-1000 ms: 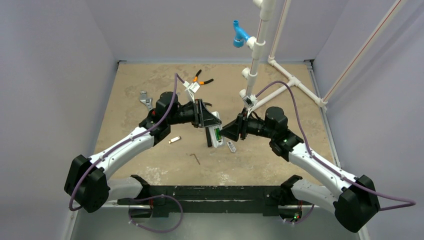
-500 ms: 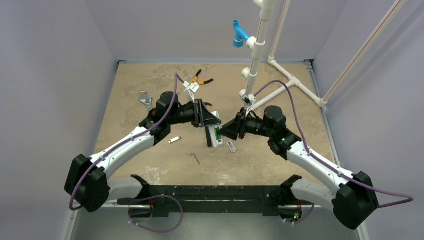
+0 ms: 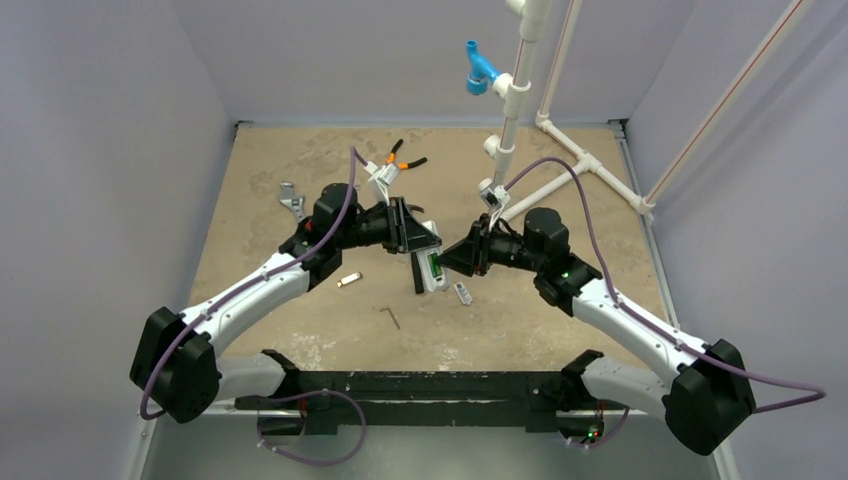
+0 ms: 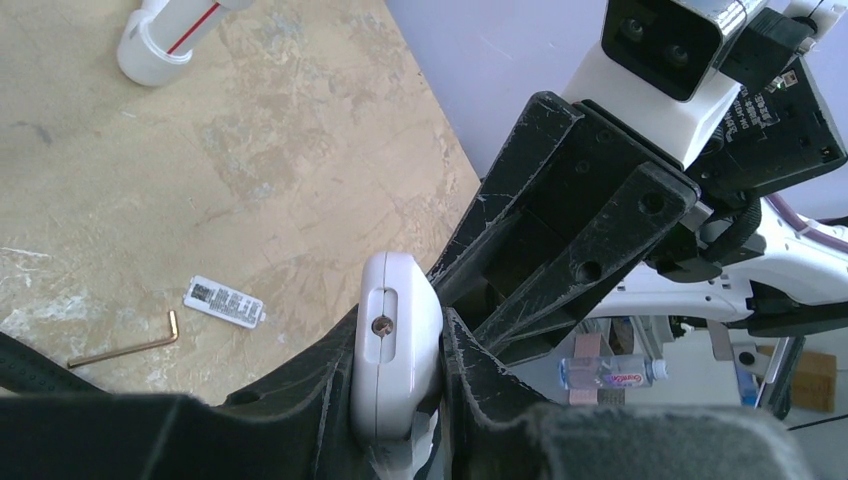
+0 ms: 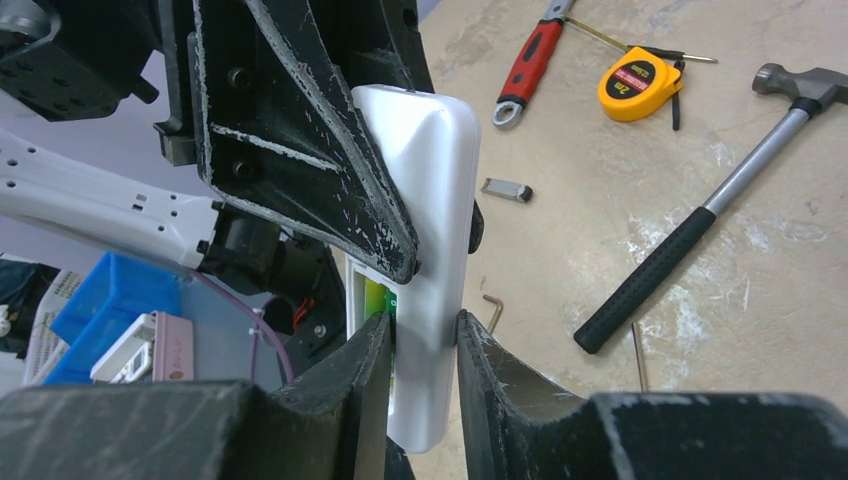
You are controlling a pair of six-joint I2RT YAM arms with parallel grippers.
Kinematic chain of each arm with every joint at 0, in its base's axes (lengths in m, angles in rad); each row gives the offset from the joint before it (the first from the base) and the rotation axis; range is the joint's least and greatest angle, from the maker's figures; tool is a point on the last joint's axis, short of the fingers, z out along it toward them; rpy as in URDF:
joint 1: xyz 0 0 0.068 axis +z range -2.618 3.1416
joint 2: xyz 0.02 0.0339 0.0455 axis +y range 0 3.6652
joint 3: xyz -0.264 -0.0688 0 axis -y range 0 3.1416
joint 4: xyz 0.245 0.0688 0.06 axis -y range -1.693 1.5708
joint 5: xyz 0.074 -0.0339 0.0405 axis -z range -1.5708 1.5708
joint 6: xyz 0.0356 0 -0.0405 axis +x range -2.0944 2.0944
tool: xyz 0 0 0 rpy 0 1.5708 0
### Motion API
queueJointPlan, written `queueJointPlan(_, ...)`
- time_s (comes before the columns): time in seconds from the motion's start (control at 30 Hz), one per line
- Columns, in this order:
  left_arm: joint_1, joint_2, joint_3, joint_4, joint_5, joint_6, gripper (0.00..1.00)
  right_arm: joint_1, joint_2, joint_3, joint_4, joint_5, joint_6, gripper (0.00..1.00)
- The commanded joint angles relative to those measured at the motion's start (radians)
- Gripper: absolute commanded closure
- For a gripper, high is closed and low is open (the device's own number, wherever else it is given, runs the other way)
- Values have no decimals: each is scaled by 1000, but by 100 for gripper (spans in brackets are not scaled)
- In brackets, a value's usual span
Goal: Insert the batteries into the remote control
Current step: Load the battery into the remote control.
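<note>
Left wrist view is showing you your left gripper (image 4: 400,385) closed tight on the slim white plastic remote control (image 4: 397,330). Both black fingers are pressing its sides, and its rounded end is sticking out past their tips. Directly ahead of those jaws, your right gripper (image 5: 425,335) is straddling the same handset's other end. Its jaws are standing narrow, one finger against the white back and the other at the open compartment side, and you cannot tell whether they are actually squeezing. Just beside that second finger, a green cylindrical battery (image 5: 374,298) is sitting in the compartment. Beyond the right jaws, several things are lying on the tan tabletop (image 5: 800,330), well apart from the handset: a small silver clip (image 5: 505,190), a bent hex key (image 5: 493,308), a black-handled steel hammer (image 5: 690,220), a yellow tape measure (image 5: 640,85) and a red-handled wrench (image 5: 525,65).
</note>
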Motion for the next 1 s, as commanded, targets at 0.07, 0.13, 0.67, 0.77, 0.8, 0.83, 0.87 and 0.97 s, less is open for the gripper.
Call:
queueJointPlan(0.07,-4,-9,45,48,39,-12,100,-3,27,41,-48,103,-48,87)
queueJointPlan(0.13,-4,-6,46,48,39,-13,100,-3,22,42,-52,104,-54,87)
queueJointPlan(0.67,-4,-34,47,62,14,12,100,-18,-73,-72,256,-57,43,33)
queueJointPlan(0.77,-3,-46,27,112,-9,11,100,-23,-39,-119,425,-119,157,30)
queueJointPlan(0.8,-2,-49,23,130,-12,4,100,-22,-28,-126,456,-122,178,29)
queueJointPlan(0.83,-2,-47,21,144,-12,-3,100,-23,-25,-130,470,-118,188,28)
queueJointPlan(0.87,-3,-48,20,152,-13,-7,100,-23,-28,-134,469,-105,185,27)
queueJointPlan(0.97,0,-52,20,135,-36,0,100,-22,-83,-134,363,4,109,26)
